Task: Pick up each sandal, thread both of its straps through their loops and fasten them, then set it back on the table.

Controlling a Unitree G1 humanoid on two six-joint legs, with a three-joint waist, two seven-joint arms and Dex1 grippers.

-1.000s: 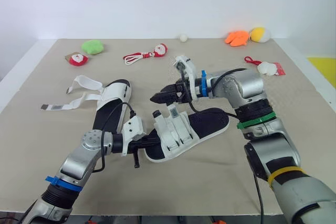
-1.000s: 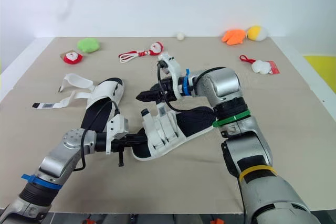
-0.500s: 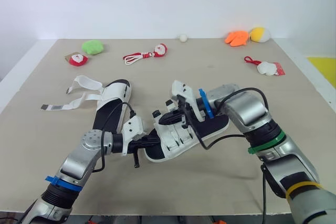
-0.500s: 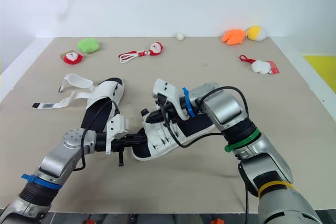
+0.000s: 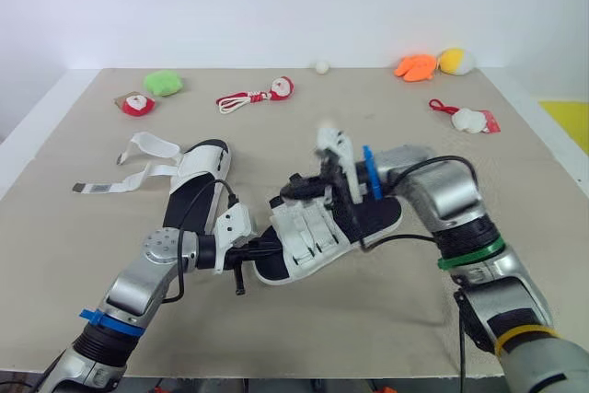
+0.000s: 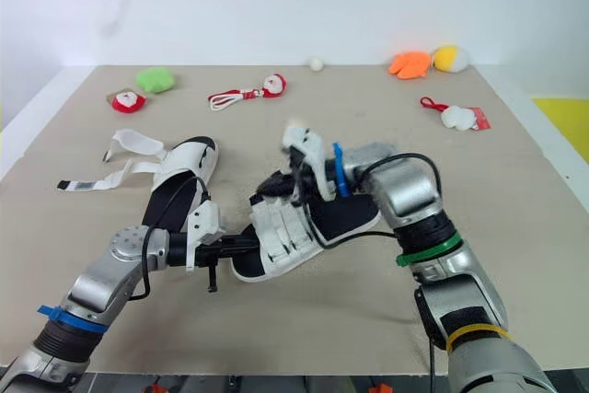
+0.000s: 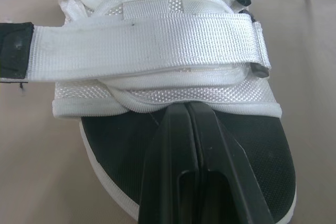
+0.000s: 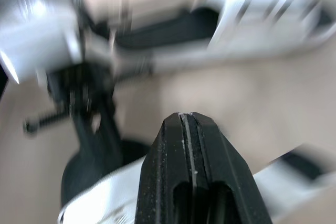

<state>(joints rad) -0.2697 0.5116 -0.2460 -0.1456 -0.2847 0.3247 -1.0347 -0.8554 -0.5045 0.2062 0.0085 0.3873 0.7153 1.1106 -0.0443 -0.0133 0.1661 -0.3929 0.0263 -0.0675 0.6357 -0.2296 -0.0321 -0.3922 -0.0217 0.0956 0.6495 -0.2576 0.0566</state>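
**Inspection: both end effectors closed at the near sandal; far sandal unfastened**

1. The near sandal (image 5: 317,232) lies on the surface (image 5: 368,319) at centre, toe toward the robot's left arm. Its black footbed faces up. Two white straps (image 7: 147,45) lie flat across the upper, each running to a black loop at one side.

2. The left end effector (image 5: 260,248) is at the toe of this sandal. In the left wrist view its two fingers (image 7: 173,156) are pressed fully together over the black footbed. Their tips touch the lower edge of the front strap. No object is seen between them.

3. The right end effector (image 5: 296,189) hovers just above the strapped part of the same sandal. In the right wrist view its fingers (image 8: 168,171) are closed tight and hold nothing.

4. The far sandal (image 5: 198,172) rests on the surface to the robot's left of the first, apart from it. Its loose straps (image 5: 138,158) are splayed out sideways, unfastened.

5. Small items sit along the far edge of the surface, well apart from both sandals:
   - a green plush (image 5: 163,82)
   - a white ball (image 5: 321,67)
   - an orange toy (image 5: 416,66)
   - a yellow toy (image 5: 455,61)
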